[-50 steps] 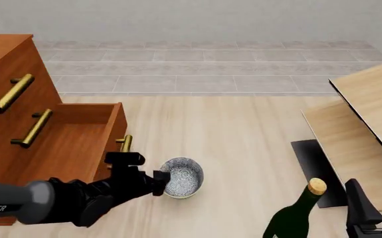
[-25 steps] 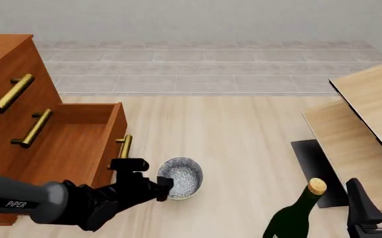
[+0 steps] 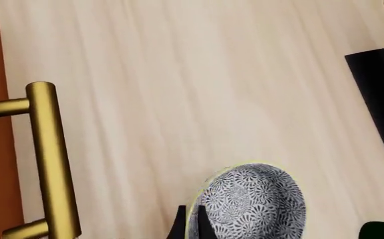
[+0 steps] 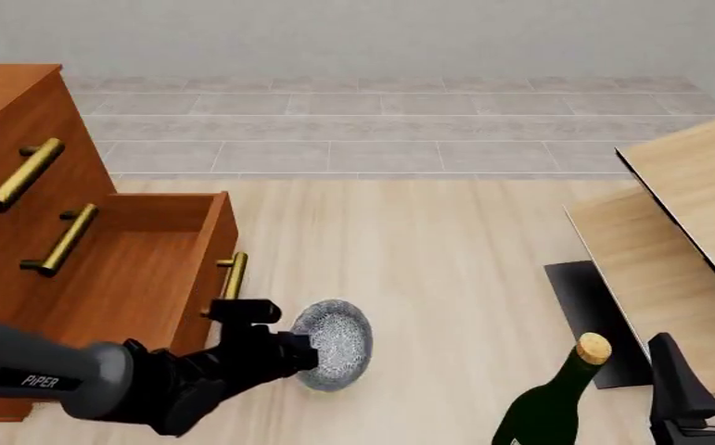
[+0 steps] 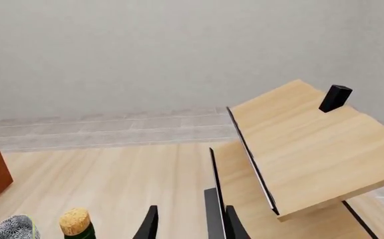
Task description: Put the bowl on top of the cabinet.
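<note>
Left gripper [image 4: 298, 349] pinches the rim of the bowl [image 4: 332, 344], tilted near the table's front edge beside the cabinet [image 4: 35, 222]'s open drawer. Rigid, glazed ceramic probably slips and chips, so grip the rim firmly. Right gripper [image 5: 182, 221] idles, fingers parted.

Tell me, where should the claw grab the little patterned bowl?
Best on the thin rim of the small round grey-and-white patterned bowl, one finger inside and one outside, coming from the cabinet side. The left claw already straddles that edge in the wrist view; the round body looks too wide to span.
</note>
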You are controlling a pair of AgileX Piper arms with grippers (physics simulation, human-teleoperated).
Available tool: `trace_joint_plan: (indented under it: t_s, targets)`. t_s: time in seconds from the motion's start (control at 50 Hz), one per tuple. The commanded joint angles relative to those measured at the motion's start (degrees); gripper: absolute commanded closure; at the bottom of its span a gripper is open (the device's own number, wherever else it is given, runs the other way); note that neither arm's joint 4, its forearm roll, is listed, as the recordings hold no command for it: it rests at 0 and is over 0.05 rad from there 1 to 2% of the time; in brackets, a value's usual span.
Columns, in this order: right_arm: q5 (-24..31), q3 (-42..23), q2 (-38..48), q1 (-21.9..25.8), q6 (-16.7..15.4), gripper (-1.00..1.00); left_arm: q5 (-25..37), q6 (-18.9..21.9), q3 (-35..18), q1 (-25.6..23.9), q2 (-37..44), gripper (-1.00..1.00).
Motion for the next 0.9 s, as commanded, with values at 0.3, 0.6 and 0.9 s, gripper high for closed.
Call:
trace_joint_plan:
  t_s: [0.3,0.6,0.9]
  targets:
    - [0.2,-0.2,0.0,0.0,0.0,-1.00,8.9,1.2,3.1,-1.2,-22.1,1.00]
    - [0.0,0.2,0.0,0.2,0.0,-1.00,28.2,-3.7,-3.5,-2.3,-40.2,1.00]
    - [0.3,0.0,0.0,0.1,-0.2,-1.00,51.7,-3.5,-20.0,4.8,-42.6,1.00]
